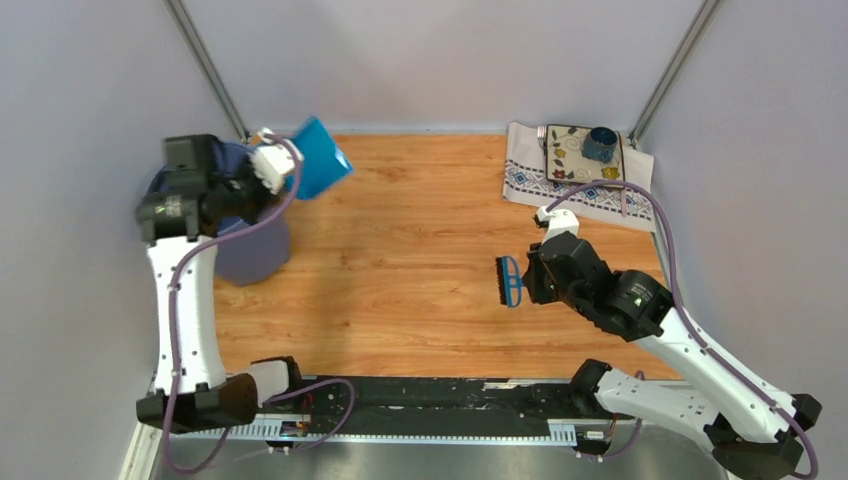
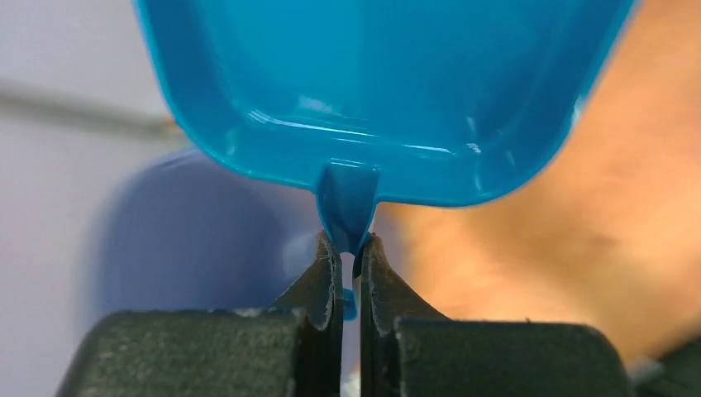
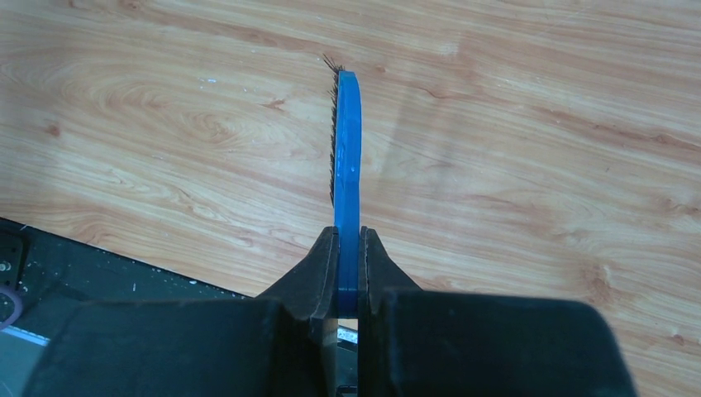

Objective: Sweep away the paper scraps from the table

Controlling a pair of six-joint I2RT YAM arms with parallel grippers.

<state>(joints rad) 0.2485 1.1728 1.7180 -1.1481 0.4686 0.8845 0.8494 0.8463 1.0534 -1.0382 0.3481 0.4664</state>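
My left pincer [image 2: 350,241] is clamped shut on the tab of the dustpan [image 2: 380,83], tipped over the bin [image 1: 255,250] as if to empty it, while my right pincer [image 3: 348,240] grips the brush [image 3: 347,141] idle over the surface [image 1: 400,260], where I see no paper scraps.

- No text, label, brand, number or sign can be read in any of the views;
- the pale, dark-rimmed tray [image 1: 583,152] lying on the patterned cloth [image 1: 530,182] bears flowers and leaves, not letters.
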